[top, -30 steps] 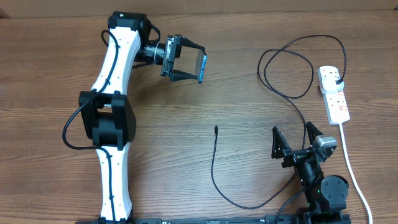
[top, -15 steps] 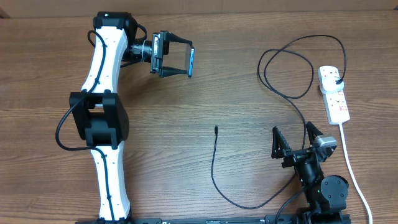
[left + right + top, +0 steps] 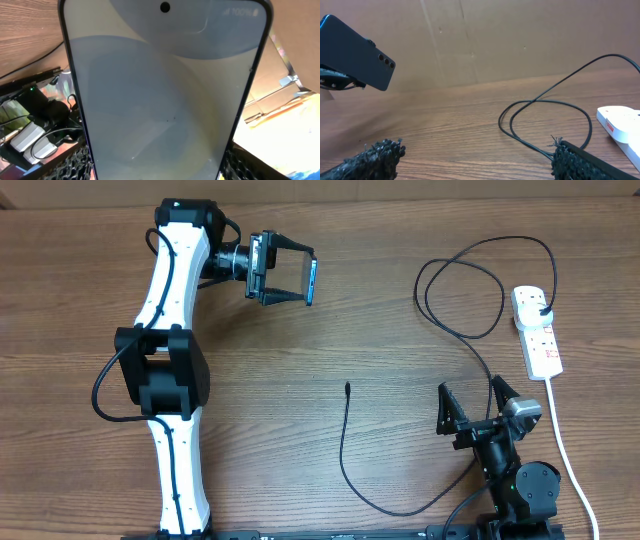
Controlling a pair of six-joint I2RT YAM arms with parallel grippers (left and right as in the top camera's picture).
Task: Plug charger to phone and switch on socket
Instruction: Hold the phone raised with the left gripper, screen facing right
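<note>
My left gripper [image 3: 291, 274] is shut on the phone [image 3: 312, 280] and holds it on edge above the table at the upper left. The phone's lit screen fills the left wrist view [image 3: 165, 95], and its dark back shows in the right wrist view [image 3: 355, 52]. The black charger cable [image 3: 343, 442] loops over the table, with its connector tip [image 3: 347, 387] lying free at the centre. Its plug end [image 3: 540, 305] sits in the white socket strip [image 3: 536, 332] at the right. My right gripper [image 3: 474, 402] is open and empty at the lower right, beside the cable [image 3: 545, 127].
The socket's white cord [image 3: 560, 430] runs down the right edge of the table. A cardboard wall [image 3: 520, 35] stands behind the table. The end of the socket strip [image 3: 620, 120] shows at the right of the right wrist view.
My left arm swung the phone left and up, away from the centre, then shifted it slightly right. The right arm, the cable and the socket have not moved.
</note>
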